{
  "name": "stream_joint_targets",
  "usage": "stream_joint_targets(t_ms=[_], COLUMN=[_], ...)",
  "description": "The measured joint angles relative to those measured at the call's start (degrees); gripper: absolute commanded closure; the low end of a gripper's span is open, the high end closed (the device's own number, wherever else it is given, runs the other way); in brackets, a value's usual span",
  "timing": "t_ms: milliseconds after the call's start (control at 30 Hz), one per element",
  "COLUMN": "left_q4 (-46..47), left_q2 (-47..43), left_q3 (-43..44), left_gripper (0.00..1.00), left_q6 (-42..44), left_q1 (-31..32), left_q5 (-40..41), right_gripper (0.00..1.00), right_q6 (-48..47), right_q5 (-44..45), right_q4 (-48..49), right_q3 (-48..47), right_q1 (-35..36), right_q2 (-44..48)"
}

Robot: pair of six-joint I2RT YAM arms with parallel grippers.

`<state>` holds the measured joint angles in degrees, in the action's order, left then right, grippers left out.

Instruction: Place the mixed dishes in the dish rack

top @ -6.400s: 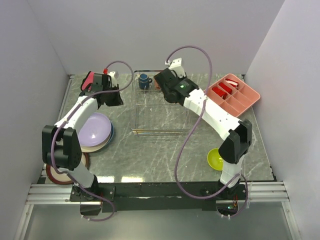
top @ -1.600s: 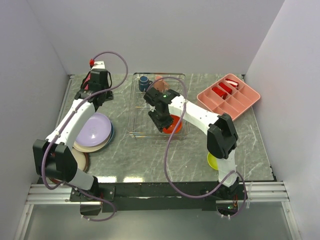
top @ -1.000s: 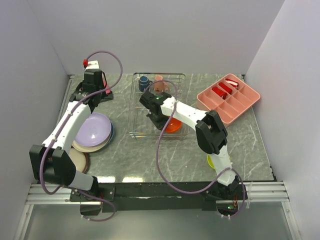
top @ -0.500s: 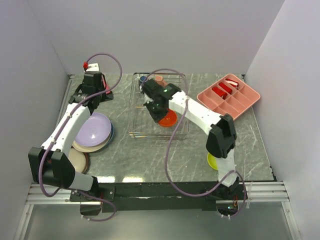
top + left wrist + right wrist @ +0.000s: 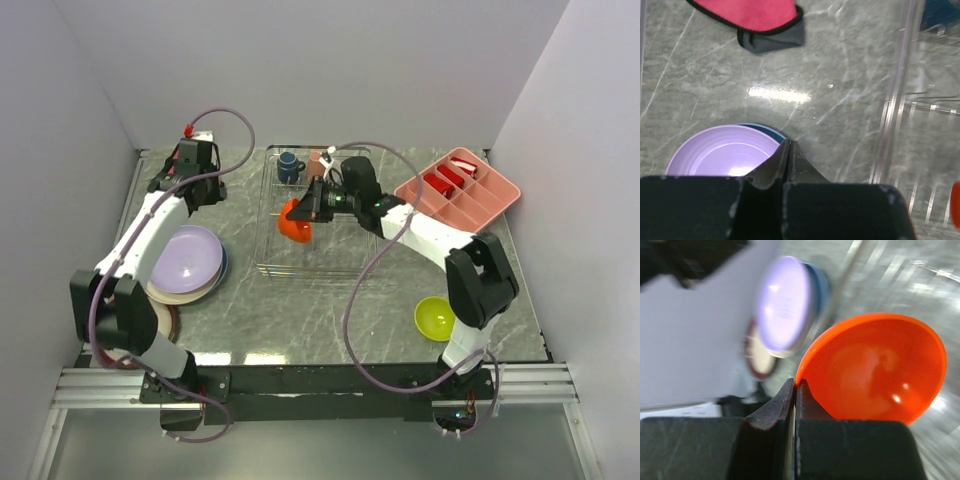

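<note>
Overhead first, top external view. Item: orange bowl, tipped up on edge over the left part of the dish rack. Whether its lower rim touches the wire cannot be told. Holder: right gripper, clamped on the bowl's upper rim. Already in the rack, far end: dark blue mug, with small pink cup just beside it. Outside the rack, on the table: yellow-green bowl at near right, and lavender plate stacked on light-blue plate at left. Pink tray at far right, not part of the load.

Left wrist view. Left gripper: fingers pressed together, nothing between them, hanging above the far edge of the lavender plate. A sliver of the light-blue plate shows beneath it. Red-pink cloth lies beyond, and the rack's wire wall runs along the right.

Right wrist view, blurred. The bowl's thin rim enters between the closed fingers at its left edge, and the glossy inside faces the camera.

Handling, as judged. Bowl: light, rigid, with a smooth and probably slick surface. The rim is the only purchase for narrow fingers, and a one-point pinch may let the bowl swing or slip, so it needs a slow set-down. Plates: stiff and low-lying, best taken at the overhanging edge.
</note>
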<state>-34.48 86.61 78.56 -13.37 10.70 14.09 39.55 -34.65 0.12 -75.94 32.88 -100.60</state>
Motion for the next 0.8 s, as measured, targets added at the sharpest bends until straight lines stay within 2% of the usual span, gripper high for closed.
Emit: stream_joint_targets(t_ms=[167,300,500,800], left_q4=[-1.6,-1.8,-1.8,-1.8], left_q2=[5.0,5.3,5.3,5.6], left_q3=[1.1,1.0,1.0,1.0], left_gripper=[0.99,0.99,0.99,0.99], left_q6=[0.5,0.8,1.8,2.3], left_q1=[0.0,0.0,0.0,0.0], left_q5=[3.4,5.5,6.3,6.8], right_gripper=[1.0,1.0,1.0,1.0], right_q6=[13.9,21.4,27.5,30.5], right_q5=[-5.3,-7.2,-7.9,-5.7], right_q4=[22.9,35.1,45.0,50.3], right_q3=[4.1,4.8,6.0,9.5], right_q1=[0.7,1.7,2.2,2.1], right_q2=[-5.8,-9.5,-13.3,-13.9])
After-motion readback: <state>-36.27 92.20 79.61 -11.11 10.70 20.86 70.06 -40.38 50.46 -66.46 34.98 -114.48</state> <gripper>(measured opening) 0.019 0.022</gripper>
